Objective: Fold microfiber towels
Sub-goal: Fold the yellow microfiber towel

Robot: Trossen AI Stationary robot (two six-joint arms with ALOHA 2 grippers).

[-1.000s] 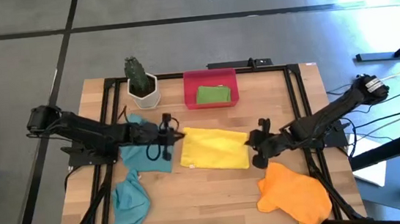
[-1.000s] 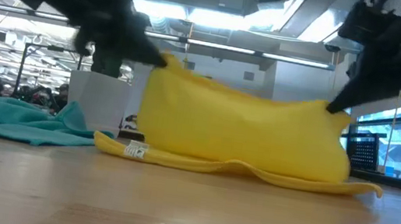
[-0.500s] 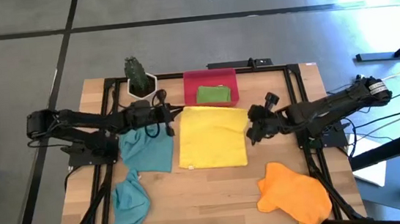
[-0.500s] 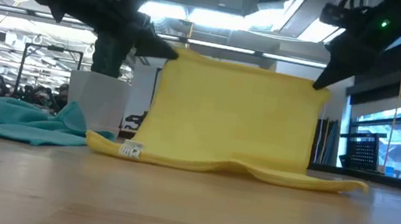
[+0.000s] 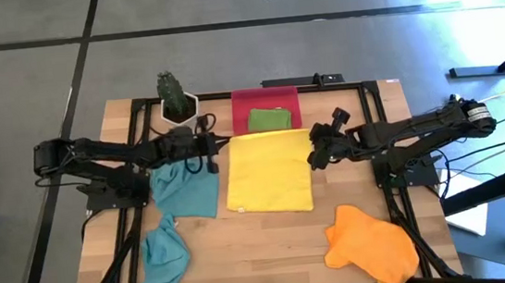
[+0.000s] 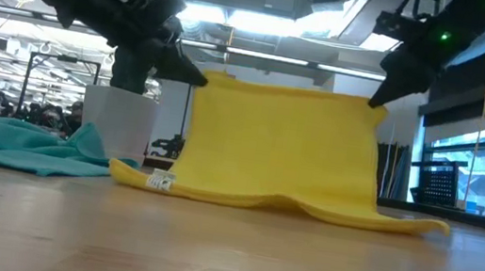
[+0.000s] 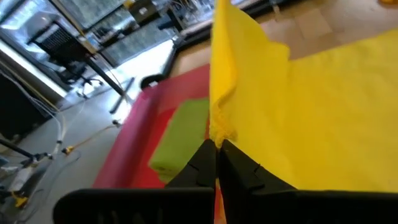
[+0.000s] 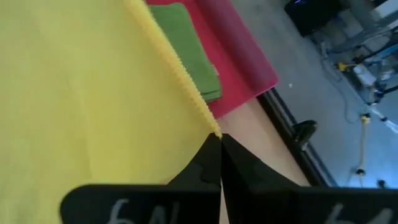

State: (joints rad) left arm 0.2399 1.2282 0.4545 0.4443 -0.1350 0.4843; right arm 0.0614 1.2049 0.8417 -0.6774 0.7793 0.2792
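The yellow towel [image 5: 268, 175] stands as an upright sheet [image 6: 284, 146] at the table's middle. Its lower edge [image 6: 280, 205] lies on the wood. My left gripper [image 5: 224, 145] is shut on its upper left corner, and my right gripper [image 5: 312, 154] is shut on its upper right corner. Two teal towels [image 5: 186, 191] [image 5: 164, 254] lie crumpled at the left. An orange towel [image 5: 371, 244] lies at the near right. A folded green towel [image 5: 269, 119] rests in the red tray [image 5: 242, 115]. My left gripper pinches the towel's upper left corner [image 7: 217, 132] between its two fingers, coming from the table's left and slanting slightly down. The corner is lifted and the cloth hangs below it down to the table. My right gripper pinches the upper right corner [image 8: 210, 126] at the serrated hem, coming from the table's right and slanting down. The top edge [image 6: 292, 89] runs nearly straight between the two holds.
A potted cactus [image 5: 175, 102] in a white pot stands at the far left, close behind my left arm. The red tray sits just beyond the raised towel edge. A black frame [image 5: 376, 120] runs along the table's sides.
Both grippers have moved toward the far edge and risen, the right one also tipping downward. The yellow towel's held edge has gone with them. The cloth has opened from a bulging fold into a flat upright sheet, while its near edge has stayed on the table.
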